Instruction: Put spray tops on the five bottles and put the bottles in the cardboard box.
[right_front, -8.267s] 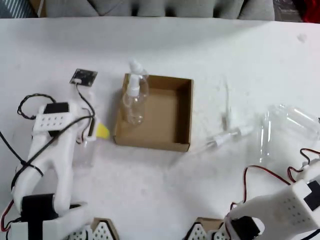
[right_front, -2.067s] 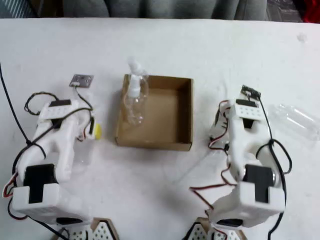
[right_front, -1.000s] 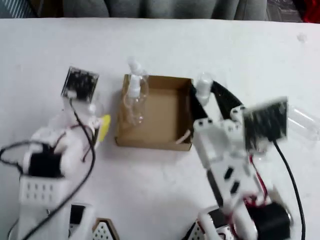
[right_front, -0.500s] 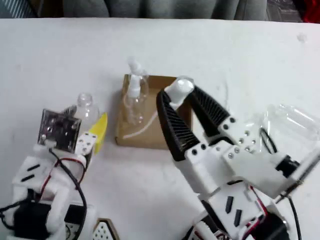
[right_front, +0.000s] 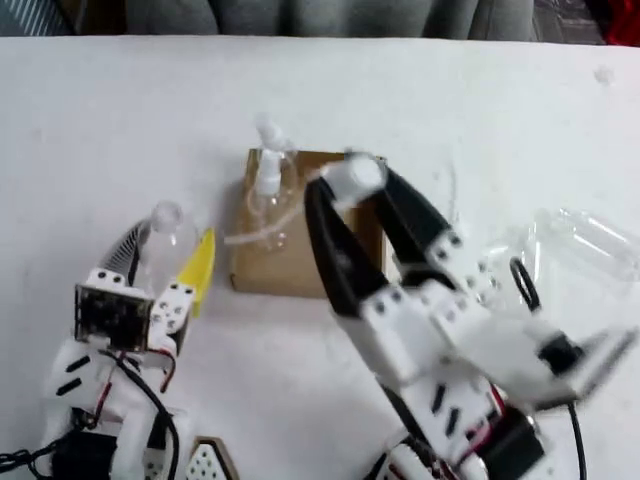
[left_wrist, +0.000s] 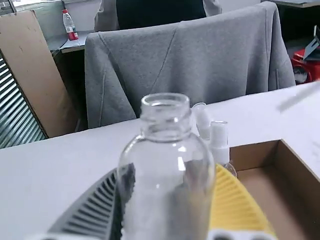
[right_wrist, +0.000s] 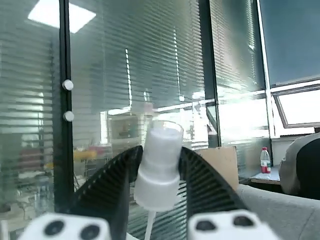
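The white table (right_front: 450, 90) carries everything, and the biggest thing over it is the right gripper (right_front: 348, 192), raised above the cardboard box (right_front: 262, 268) with its black jaws clenched on a white spray top (right_front: 352, 176). The box sits mid-table. At its far left corner are two bottles already topped (right_front: 266, 185); whether both stand inside it I cannot tell. Well off to the right, bare clear bottles (right_front: 585, 240) lie on the table. To the left of the box, the left gripper (right_front: 170, 245) grasps an uncapped bottle (left_wrist: 167, 170) around its body, upright, with one grey and one yellow finger on either side and the open neck clear above them. The smallest part is the thin dip tube (right_wrist: 150, 222) that hangs from the spray top. The step in hand looks to be mating top to bottle, and the tube is the hard part: its free end should go into the neck first. That means bringing the top well above the mouth and keeping it plumb. Lower it slowly so the tube does not catch on the rim and bend. The left arm should keep the bottle steady and vertical. Once the collar seats, press or twist it home without squeezing the thin wall out of shape.
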